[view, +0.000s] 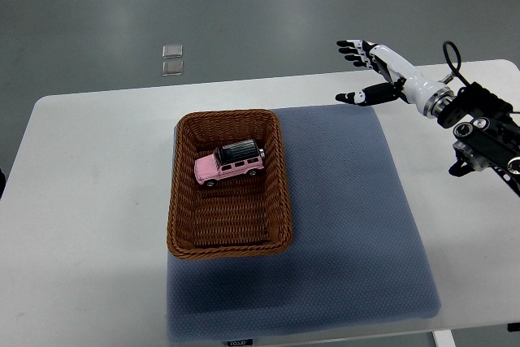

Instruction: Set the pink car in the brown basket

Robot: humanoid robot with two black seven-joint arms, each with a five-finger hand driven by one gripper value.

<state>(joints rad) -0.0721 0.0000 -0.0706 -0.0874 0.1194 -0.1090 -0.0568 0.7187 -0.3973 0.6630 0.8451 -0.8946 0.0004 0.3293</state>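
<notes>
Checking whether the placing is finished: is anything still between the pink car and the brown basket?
Nothing is: the pink car already sits inside the brown basket. The right hand is open, off to the right.

The right hand [375, 71] has a glossy white shell with black fingertips [351, 48] and dark bands at the finger joints. Its thumb is mostly black, with a small white band just behind the tip. Behind the hand, the white forearm casing [416, 84] narrows into a silver metal wrist ring [444, 107]. Beyond that ring sits a blocky black arm assembly [487, 132] with round silver fittings on its side. A thin black cable [449, 53] loops up above the wrist.
</notes>
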